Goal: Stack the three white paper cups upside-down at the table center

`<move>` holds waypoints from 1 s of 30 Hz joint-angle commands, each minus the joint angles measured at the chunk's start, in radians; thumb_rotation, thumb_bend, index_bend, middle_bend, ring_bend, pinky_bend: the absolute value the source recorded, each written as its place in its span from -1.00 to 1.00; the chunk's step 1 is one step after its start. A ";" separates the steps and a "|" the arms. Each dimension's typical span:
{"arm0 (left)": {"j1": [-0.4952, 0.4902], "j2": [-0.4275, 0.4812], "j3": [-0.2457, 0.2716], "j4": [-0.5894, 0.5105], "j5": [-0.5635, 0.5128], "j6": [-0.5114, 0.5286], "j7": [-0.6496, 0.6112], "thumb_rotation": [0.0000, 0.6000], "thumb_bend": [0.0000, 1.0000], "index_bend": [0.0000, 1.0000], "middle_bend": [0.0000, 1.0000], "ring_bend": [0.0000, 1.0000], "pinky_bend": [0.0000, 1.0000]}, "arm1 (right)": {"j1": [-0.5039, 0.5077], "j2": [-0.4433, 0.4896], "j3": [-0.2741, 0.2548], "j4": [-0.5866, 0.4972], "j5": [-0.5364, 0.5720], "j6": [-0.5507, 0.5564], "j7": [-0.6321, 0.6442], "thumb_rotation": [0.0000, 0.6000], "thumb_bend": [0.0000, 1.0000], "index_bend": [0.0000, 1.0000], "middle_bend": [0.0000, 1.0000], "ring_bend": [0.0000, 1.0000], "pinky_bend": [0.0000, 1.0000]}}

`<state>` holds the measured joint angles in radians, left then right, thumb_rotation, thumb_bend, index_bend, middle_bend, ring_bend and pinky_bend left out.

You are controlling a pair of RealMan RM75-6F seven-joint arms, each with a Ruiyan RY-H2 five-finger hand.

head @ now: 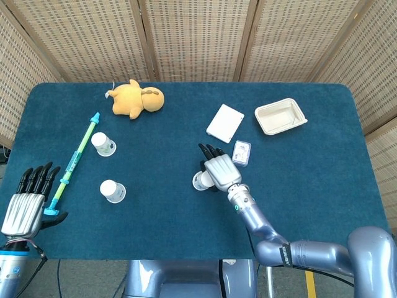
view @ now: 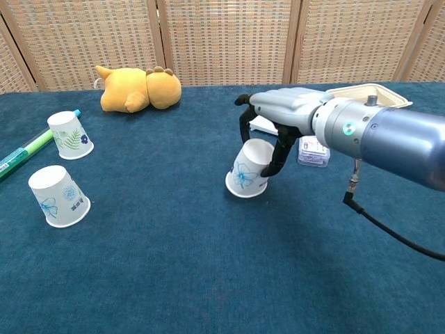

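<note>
Holding an inverted white paper cup with blue print at table centre as stack base: right hand, fingers wrapped round it. Left hand idle, spread, empty.

Chest view: cup tilted, rim near cloth; two more white paper cups well left, awaiting stacking.

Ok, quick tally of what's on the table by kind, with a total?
White paper cups: 3 (one held by the right robot hand, two at the left)
Plush toy: 1
Green stick toy: 1
White flat box: 1
Tray: 1
Small packet: 1
Total: 8
</note>
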<state>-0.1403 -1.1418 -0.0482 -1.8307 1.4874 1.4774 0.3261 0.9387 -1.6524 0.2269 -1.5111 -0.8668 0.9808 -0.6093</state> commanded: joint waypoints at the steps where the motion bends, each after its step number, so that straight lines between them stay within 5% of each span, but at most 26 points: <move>1: 0.001 -0.001 0.000 -0.002 0.000 0.001 0.004 1.00 -1.00 -1.00 -1.00 -1.00 -1.00 | 0.002 -0.010 -0.002 0.001 -0.012 0.003 0.011 1.00 -0.37 0.02 -0.95 -1.00 -0.57; 7: 0.001 -0.001 0.000 -0.003 -0.001 -0.001 0.005 1.00 -1.00 -1.00 -1.00 -1.00 -1.00 | 0.006 -0.018 -0.006 -0.003 -0.017 0.009 0.002 1.00 -0.43 -0.05 -0.98 -1.00 -0.58; 20: 0.001 0.000 0.002 -0.004 0.004 -0.002 0.007 1.00 -1.00 -1.00 -1.00 -1.00 -1.00 | -0.001 0.013 -0.032 -0.032 0.023 0.004 -0.033 1.00 -0.64 -0.74 -1.00 -1.00 -0.61; 30: 0.005 0.003 -0.004 -0.001 -0.006 0.003 -0.008 1.00 -1.00 -1.00 -1.00 -1.00 -1.00 | -0.137 0.245 -0.111 -0.270 -0.106 0.202 -0.044 1.00 -0.67 -0.91 -1.00 -1.00 -0.62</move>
<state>-0.1357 -1.1385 -0.0518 -1.8317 1.4819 1.4798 0.3184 0.8609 -1.4836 0.1491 -1.7129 -0.9024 1.1146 -0.6738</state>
